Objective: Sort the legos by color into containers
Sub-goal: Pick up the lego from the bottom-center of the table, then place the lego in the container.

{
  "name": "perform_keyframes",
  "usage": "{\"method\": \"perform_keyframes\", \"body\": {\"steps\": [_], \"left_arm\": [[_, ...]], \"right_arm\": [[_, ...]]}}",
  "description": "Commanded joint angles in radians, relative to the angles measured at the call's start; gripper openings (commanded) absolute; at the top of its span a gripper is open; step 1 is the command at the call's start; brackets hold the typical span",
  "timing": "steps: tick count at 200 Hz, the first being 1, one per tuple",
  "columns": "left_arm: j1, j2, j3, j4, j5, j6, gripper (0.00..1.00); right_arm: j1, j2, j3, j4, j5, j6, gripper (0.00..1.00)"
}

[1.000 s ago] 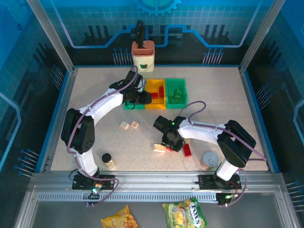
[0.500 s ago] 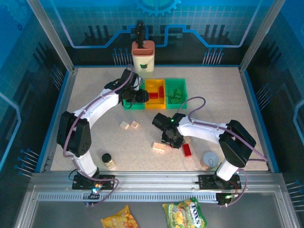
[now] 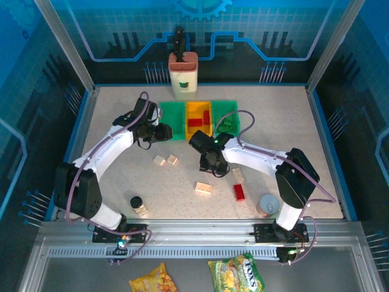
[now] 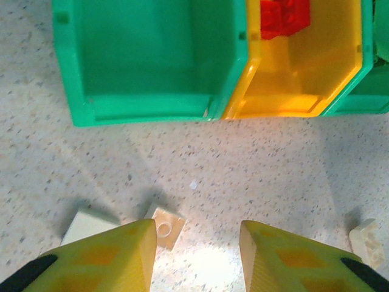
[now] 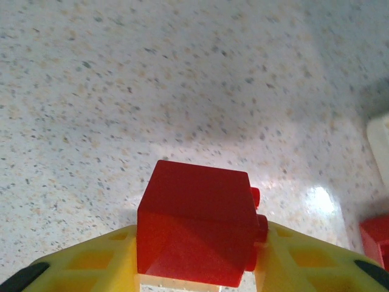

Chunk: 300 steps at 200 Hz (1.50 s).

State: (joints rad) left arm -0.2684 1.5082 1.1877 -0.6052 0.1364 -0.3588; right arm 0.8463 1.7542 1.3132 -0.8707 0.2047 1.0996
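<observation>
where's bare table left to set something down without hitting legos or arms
Bare: the far right of the table, beyond the right green bin; also the near strip between the jar and a cream lego. Crowded: the middle, around the right gripper and loose legos.

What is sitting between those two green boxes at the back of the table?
An orange-yellow bin holding red legos stands between the left green bin and the right green bin; the top and left wrist views show it.
</observation>
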Motion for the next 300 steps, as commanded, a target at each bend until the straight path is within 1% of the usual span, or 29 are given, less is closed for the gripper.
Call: {"method": "perform_keyframes", "body": {"steps": [1,39,54,78,96,117,138,152,205,228,260,300], "left_arm": [[0.025,-0.063,-0.038,-0.088,-0.015,0.032,0.42],[0.07,-0.142,-0.078,-0.15,-0.031,0.066,0.43],[0.086,-0.17,-0.087,-0.176,-0.045,0.088,0.45],[0.111,-0.203,-0.103,-0.206,-0.087,0.13,0.45],[0.131,-0.217,-0.115,-0.217,-0.093,0.162,0.45],[0.14,-0.24,-0.137,-0.203,-0.102,0.193,0.45],[0.145,-0.269,-0.193,-0.134,-0.134,0.211,0.44],[0.151,-0.254,-0.186,-0.145,-0.137,0.217,0.44],[0.154,-0.261,-0.198,-0.126,-0.127,0.217,0.44],[0.155,-0.261,-0.2,-0.122,-0.12,0.219,0.44],[0.155,-0.26,-0.201,-0.121,-0.114,0.217,0.44],[0.157,-0.255,-0.201,-0.119,-0.114,0.218,0.44]], "right_arm": [[-0.026,0.035,0.059,0.028,-0.019,-0.155,0.46],[-0.07,0.114,0.174,-0.007,-0.005,-0.274,0.46],[-0.092,0.137,0.217,-0.019,0.002,-0.302,0.46],[-0.128,0.175,0.29,-0.017,-0.002,-0.344,0.46],[-0.157,0.209,0.364,-0.031,-0.002,-0.379,0.46],[-0.192,0.254,0.447,-0.051,-0.001,-0.411,0.47],[-0.22,0.309,0.532,-0.065,-0.007,-0.442,0.46],[-0.232,0.352,0.595,-0.076,-0.017,-0.461,0.46],[-0.256,0.54,0.856,-0.163,-0.044,-0.507,0.47],[-0.26,0.617,0.943,-0.198,-0.047,-0.509,0.47],[-0.27,0.683,1.014,-0.228,-0.02,-0.494,0.48],[-0.276,0.719,1.02,-0.228,-0.003,-0.474,0.49]]}}
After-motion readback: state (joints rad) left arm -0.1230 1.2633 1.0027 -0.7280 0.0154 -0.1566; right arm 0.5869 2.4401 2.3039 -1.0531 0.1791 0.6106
